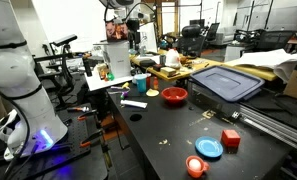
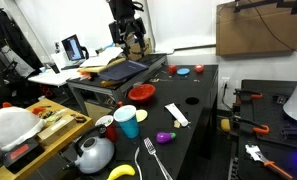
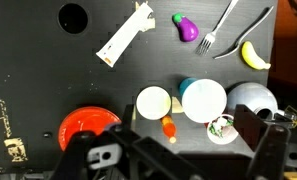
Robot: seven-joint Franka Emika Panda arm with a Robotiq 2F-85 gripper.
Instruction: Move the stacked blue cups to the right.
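The task looks barely begun. The stacked blue cups (image 2: 126, 122) stand upright on the black table (image 2: 193, 140), near its crowded end. A flat cream disc is just beside them on one side and a grey kettle (image 3: 254, 101) is close on the other. The red bowl (image 3: 88, 128) sits a little further along past the cream disc.

In both exterior views the gripper (image 2: 127, 38) hangs high above the table, well apart from the cups. The wrist view looks straight down on them from far up. Its jaws appear spread wide and there is nothing between them, though only their dark outlines show at the bottom edge of that view.

So nothing has been grasped or shifted. Everything is left to do: come down over the cups, close on the rim or wall without knocking the cream disc or kettle, lift, carry the stack to the right, and set it down upright.
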